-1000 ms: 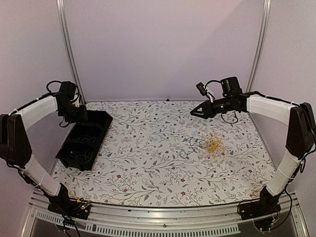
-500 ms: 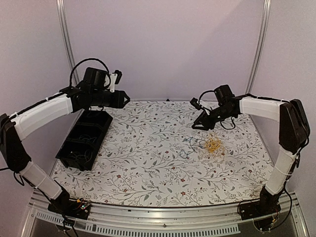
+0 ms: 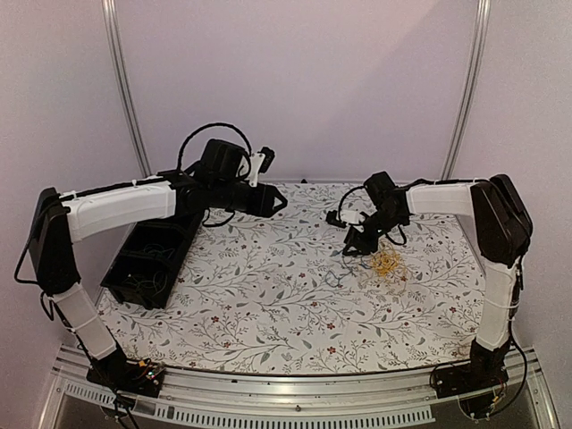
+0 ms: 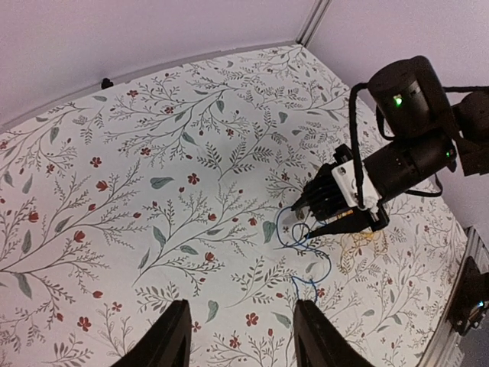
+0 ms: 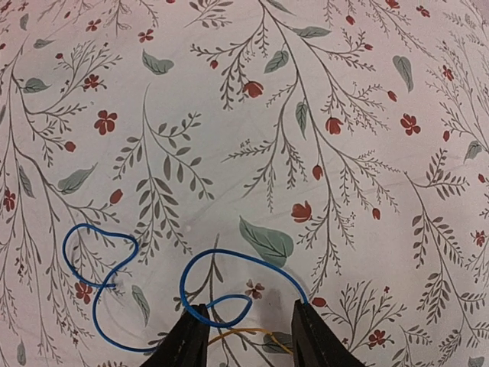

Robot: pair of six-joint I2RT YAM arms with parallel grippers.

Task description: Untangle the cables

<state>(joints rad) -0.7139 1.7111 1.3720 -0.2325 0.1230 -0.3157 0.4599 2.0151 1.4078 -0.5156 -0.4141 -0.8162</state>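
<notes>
The cables lie right of the table's middle: a tangled yellow bundle [image 3: 387, 262] and a thin blue wire [image 3: 336, 274] curling out to its left. In the left wrist view the blue wire [image 4: 325, 267] loops beside the yellow strands [image 4: 359, 248]. My right gripper [image 3: 353, 245] is open and low over them. In its own view its gripper [image 5: 248, 336] straddles a loop of the blue wire [image 5: 234, 253], with a yellow strand [image 5: 234, 331] between the fingers. My left gripper [image 3: 279, 202] is open and empty, held above the table's back middle, its fingers [image 4: 172, 340] apart.
A black tray [image 3: 179, 259] with a few wires in it lies at the table's left side, partly under my left arm. The floral table cover [image 3: 268, 304] reaches the back wall and the metal front rail [image 3: 286, 384].
My left arm has swung from over the black tray towards the table's middle. My right gripper has moved down, close over the cables.
</notes>
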